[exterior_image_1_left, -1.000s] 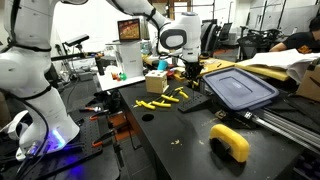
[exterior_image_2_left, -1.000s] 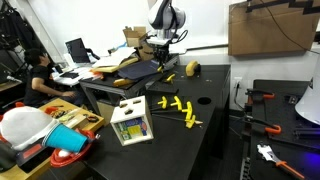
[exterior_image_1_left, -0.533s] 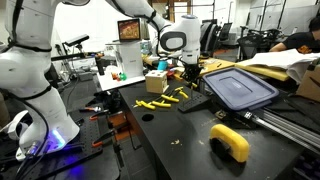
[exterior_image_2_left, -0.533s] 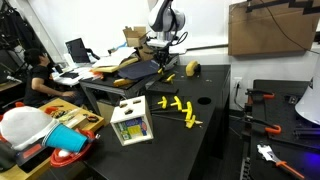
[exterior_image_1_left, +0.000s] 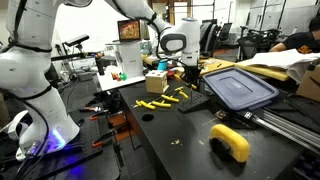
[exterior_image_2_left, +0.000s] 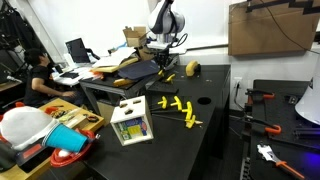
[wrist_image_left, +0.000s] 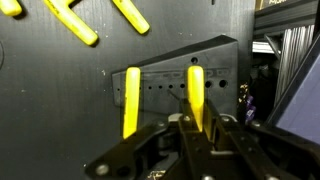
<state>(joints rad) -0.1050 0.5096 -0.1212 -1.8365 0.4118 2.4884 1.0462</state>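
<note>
The gripper (wrist_image_left: 198, 128) had its jaws pressed together on a thin yellow stick (wrist_image_left: 196, 90), with one finger on each long side of it. The yellow stick lay over the dark grey block (wrist_image_left: 165, 62), near the right end of the block, and its near end was hidden between the fingers. A second yellow stick (wrist_image_left: 131, 100) stood up from the same block, just beside the held one and to its left, and the two did not touch. More loose yellow sticks (wrist_image_left: 75, 22) lay past the far edge of the block on the black table (exterior_image_1_left: 170, 140). In an exterior view the gripper (exterior_image_1_left: 187, 71) hung low over that table. To do this step well, I think the grip had to be firm and even, so the stick could not twist or slip. Any move over the block had to be slow and straight, so the second yellow stick did not get bumped. In the wrist view the held stick's long side ran straight away from the gripper, across the block and lined up with the second stick. I could not tell if it lay flat on the block or floated just above it.
</note>
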